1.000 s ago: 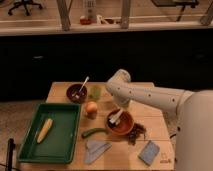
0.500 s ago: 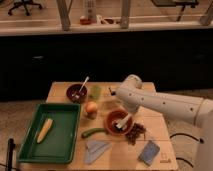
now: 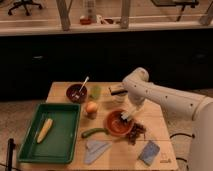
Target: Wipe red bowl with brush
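The red bowl [image 3: 119, 124] sits on the wooden table [image 3: 60, 92], right of centre near the front. My gripper [image 3: 127, 116] reaches down from the white arm [image 3: 160, 97] over the bowl's right inner side. A small brush [image 3: 123, 119] with a pale handle sits at the gripper's tip inside the bowl. The arm comes in from the right edge of the view.
A maroon bowl with a white spoon [image 3: 77, 92] stands at the back left. A green cup [image 3: 95, 92], an orange fruit [image 3: 91, 107], a green pepper [image 3: 92, 132], a green tray [image 3: 55, 132] holding corn [image 3: 45, 130], a grey cloth [image 3: 96, 148], a blue sponge [image 3: 149, 152] and dark grapes [image 3: 136, 132] lie around.
The arm has swung, its elbow moving rightward and back. The gripper stays over the red bowl, shifted a little toward its right side.
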`<state>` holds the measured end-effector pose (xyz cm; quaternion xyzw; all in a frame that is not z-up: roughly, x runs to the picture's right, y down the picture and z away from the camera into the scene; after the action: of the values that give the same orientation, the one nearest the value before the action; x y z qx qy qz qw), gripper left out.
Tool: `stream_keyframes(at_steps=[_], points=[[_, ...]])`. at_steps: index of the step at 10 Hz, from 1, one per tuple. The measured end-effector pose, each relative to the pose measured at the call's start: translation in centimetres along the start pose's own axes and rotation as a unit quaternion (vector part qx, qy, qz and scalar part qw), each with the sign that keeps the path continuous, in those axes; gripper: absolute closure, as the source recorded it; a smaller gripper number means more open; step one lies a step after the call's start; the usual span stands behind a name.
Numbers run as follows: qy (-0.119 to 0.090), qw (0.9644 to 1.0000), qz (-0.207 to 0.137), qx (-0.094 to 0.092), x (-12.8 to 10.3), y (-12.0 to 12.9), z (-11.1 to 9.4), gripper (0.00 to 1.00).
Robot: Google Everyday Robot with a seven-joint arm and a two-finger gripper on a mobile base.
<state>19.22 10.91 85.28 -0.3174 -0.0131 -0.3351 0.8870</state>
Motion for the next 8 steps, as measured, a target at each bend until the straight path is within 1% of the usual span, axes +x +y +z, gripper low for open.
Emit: stream_keyframes(at_steps=[1,3,4,6,8], points=[[0.0,0.9999,-0.012,0.002,-0.7,-1.0,-0.2,1.0],[-0.001,0.9991,-0.043,0.005,-2.8,-2.2,-0.5,1.0],[-0.003,0.998,-0.063,0.007,-4.3,-2.6,-0.8,1.0],[-0.005,0.9975,-0.071,0.007,-5.6,-2.0,-1.0,1.0],[-0.006,0.9978,-0.066,0.006,-5.4,-0.4,-1.0,1.0]])
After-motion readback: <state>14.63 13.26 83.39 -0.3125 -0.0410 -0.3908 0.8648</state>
